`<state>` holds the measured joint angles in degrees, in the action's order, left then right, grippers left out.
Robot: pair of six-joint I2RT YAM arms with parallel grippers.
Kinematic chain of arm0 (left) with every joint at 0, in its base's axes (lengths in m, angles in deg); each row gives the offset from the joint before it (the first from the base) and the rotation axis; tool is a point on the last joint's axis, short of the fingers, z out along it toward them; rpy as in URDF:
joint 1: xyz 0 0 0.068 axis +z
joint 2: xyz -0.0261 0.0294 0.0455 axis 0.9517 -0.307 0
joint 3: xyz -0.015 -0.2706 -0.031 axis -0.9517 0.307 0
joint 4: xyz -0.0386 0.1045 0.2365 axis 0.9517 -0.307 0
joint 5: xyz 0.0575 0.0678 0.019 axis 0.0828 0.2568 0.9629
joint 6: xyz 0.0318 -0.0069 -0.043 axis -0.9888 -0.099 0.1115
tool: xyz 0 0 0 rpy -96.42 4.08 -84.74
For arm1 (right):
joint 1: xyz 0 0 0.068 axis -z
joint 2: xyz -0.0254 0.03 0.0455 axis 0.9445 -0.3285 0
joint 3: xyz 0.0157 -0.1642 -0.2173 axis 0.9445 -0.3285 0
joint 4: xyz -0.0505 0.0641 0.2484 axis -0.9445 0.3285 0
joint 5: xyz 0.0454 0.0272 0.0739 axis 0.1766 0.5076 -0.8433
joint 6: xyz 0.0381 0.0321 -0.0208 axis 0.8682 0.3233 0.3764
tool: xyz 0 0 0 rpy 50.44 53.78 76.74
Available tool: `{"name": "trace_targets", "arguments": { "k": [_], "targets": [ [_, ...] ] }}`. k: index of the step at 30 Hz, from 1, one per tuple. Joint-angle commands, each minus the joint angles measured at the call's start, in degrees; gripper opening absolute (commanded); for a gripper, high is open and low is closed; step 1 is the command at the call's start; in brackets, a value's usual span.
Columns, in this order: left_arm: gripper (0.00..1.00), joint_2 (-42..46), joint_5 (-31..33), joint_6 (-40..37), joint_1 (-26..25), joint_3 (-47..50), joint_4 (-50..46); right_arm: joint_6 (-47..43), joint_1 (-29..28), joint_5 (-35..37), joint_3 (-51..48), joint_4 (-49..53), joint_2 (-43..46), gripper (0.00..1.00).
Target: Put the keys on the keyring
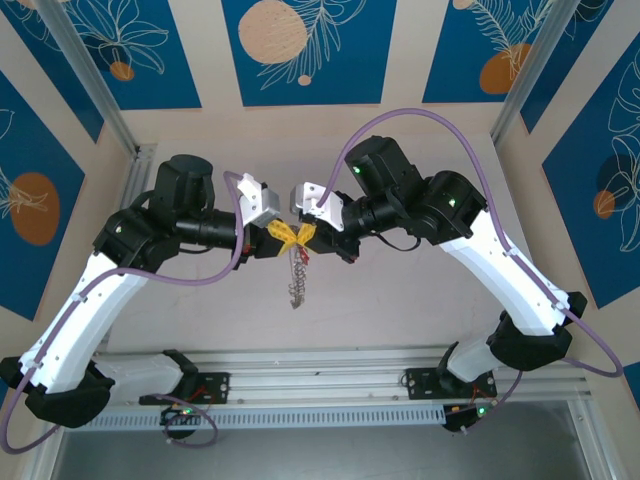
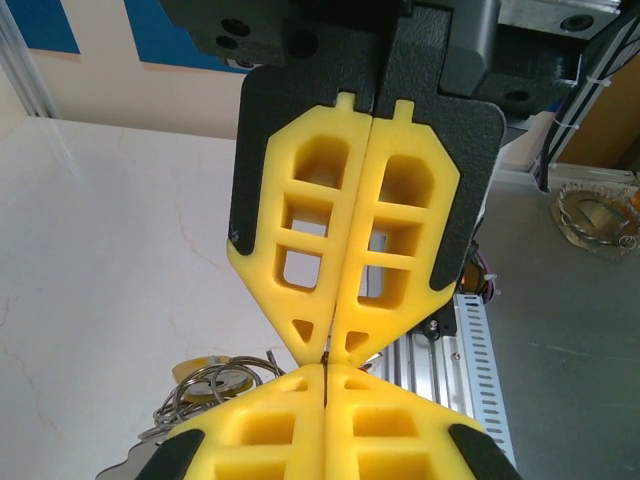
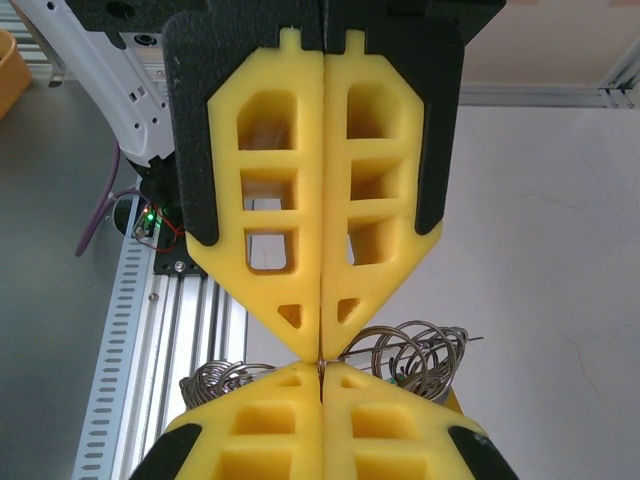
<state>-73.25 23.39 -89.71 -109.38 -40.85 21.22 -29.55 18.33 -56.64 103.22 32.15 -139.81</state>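
My two grippers meet tip to tip above the table, the left gripper coming from the left and the right gripper from the right. Both are shut, and a thin wire of the keyring is pinched where the tips touch. The keyring, a floppy grey loop of metal coils, hangs straight down from that spot. In the left wrist view my left gripper is at the bottom, with keyring coils beside it. In the right wrist view my right gripper has keyring coils on both sides. A key shows among the coils beside my left gripper.
An aluminium rail runs along the table's near edge, between the arm bases. Purple cables arch over both arms. A clear plastic bag sits off the table on the grey surface. Framed walls close in the back and both sides.
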Motion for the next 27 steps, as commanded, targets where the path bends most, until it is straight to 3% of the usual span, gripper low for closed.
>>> {"name": "trace_targets", "arguments": {
  "k": [1,3,7,10,14,19,27],
  "targets": [
    [0.0,0.2,-1.7,0.3,-0.4,1.5,1.6,1.1,-0.2,-2.1,0.9,-4.4,1.1,0.0],
    [0.0,0.9,-1.9,1.1,-0.4,2.6,3.5,1.7,0.2,-2.7,-0.3,-5.2,1.8,0.02],
    [0.0,2.6,-2.2,2.7,-0.4,4.4,7.4,3.8,1.3,-5.3,-4.0,-7.3,4.0,0.22],
    [0.0,3.5,-2.6,3.5,-0.4,5.4,9.7,5.4,2.1,-5.9,-6.5,-8.8,5.7,0.27],
    [0.0,4.7,-2.9,4.1,-0.4,6.7,12.5,8.6,4.3,-8.4,-11.5,-11.1,9.6,0.27],
    [0.0,5.0,-4.4,5.0,-0.3,6.8,13.8,13.6,8.7,-17.8,-19.3,-15.2,15.0,0.26],
    [0.0,5.4,-7.0,6.4,-0.4,7.1,15.9,16.1,10.7,-24.0,-20.7,-17.7,14.0,0.27]
  ]
}}
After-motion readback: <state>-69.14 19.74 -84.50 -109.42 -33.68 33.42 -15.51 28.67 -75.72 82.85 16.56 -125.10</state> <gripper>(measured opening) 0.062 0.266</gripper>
